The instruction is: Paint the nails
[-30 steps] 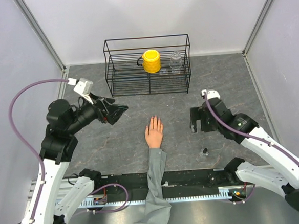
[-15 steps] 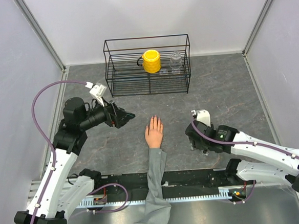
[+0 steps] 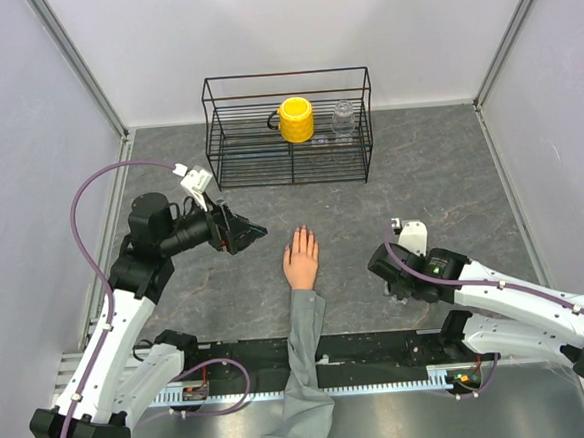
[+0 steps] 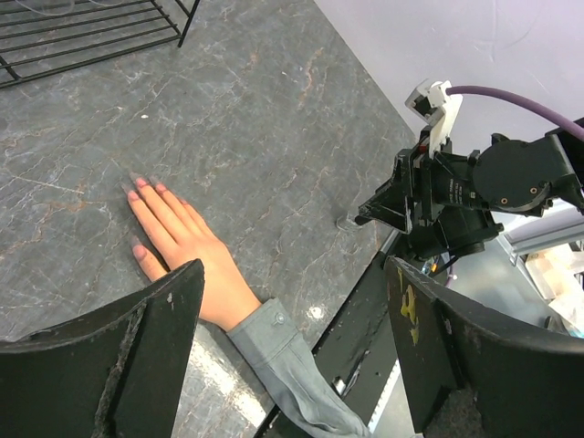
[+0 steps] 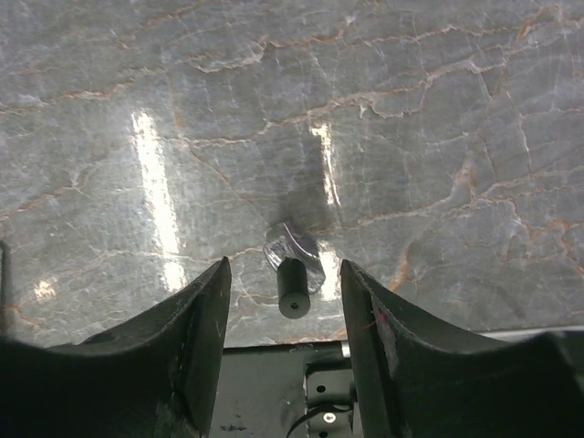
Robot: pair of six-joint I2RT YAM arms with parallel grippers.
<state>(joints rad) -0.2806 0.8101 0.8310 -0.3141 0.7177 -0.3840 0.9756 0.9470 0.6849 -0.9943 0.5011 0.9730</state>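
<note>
**Both grippers spread open, nothing held, nails out in the middle of the table**

The mannequin hand (image 3: 301, 260) is laid flat, palm down, on the grey marbled table (image 3: 439, 169) between the two arms, fingers pointed toward the wire rack (image 3: 288, 129), and its grey sleeve (image 3: 304, 358) is trailed back over the near edge. The nails (image 4: 133, 194) look pinkish in the left wrist view. The left gripper (image 4: 294, 269) is held open and empty, aimed at the hand from its left. The right gripper (image 5: 285, 274) is lowered over a small clear bottle (image 5: 293, 283) with a black cap, jaws spread on either side of it and not touching.
</note>
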